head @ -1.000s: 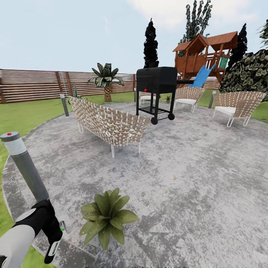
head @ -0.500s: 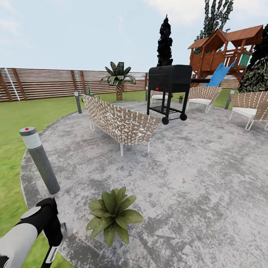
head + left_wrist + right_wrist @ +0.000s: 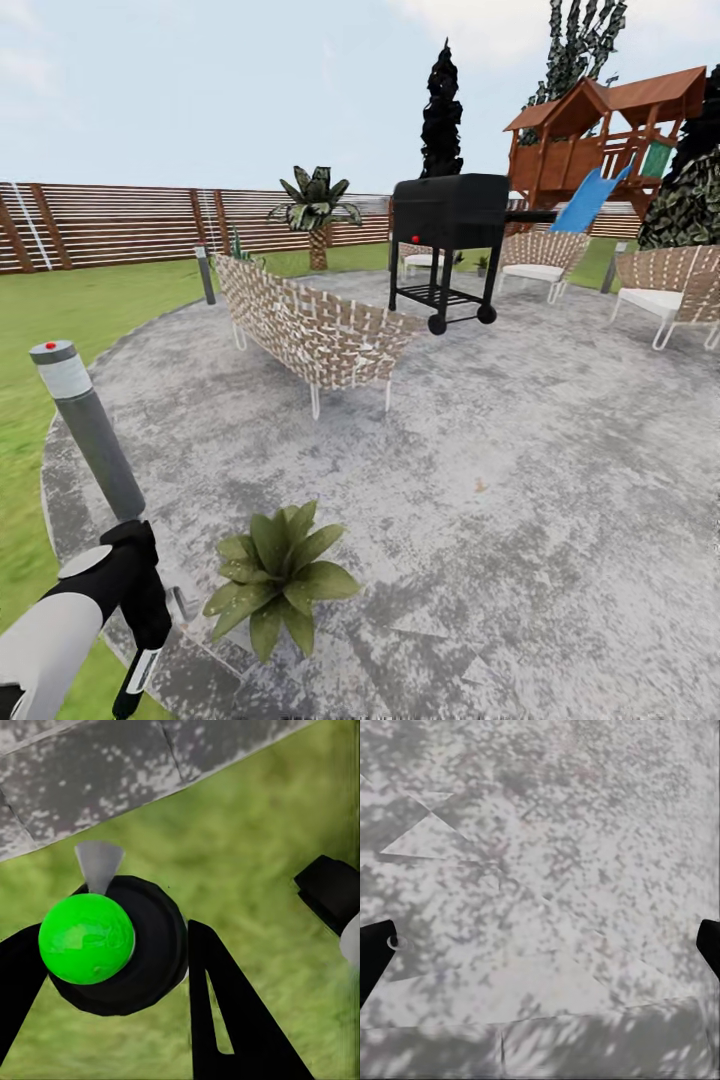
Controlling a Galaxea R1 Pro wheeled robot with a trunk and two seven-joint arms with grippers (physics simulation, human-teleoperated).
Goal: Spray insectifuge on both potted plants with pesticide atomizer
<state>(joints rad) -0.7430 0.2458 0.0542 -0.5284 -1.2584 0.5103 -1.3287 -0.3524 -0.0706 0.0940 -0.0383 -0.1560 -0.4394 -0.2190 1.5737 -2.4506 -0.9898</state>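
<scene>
Left gripper (image 3: 112,967): the two dark fingers (image 3: 232,1020) bracket a black round-bodied object with a bright green dome on top and a small grey wedge-shaped spout. I take this for the pesticide atomizer (image 3: 120,945). The fingers sit on either side of the black body and look clamped on it; contact on the far finger is partly out of frame. Beneath it, lawn (image 3: 255,832) and the edge of the paved patio (image 3: 90,772).

Handling judgement: rigid, smooth, round plastic body, probably light, heavier if full. Smooth curved sides could let it twist or slip in a two-finger pinch. The hold belongs across the widest part of the black body, below the green dome, spout kept free and facing away from the fingers.

Head view: left arm (image 3: 60,630) low, gripper pointing down at the patio rim. Just beside it, towards the patio centre, one potted plant (image 3: 275,580), a rosette of pointed green leaves, pot hidden. A grey bollard light (image 3: 85,430) stands just beyond the arm. A second small potted plant (image 3: 484,265) sits far off, past the black grill (image 3: 448,235) and wicker sofa (image 3: 310,325).

Right gripper (image 3: 540,945): fingertips (image 3: 375,952) at opposite frame edges, spread wide, nothing between, patio paving below.
</scene>
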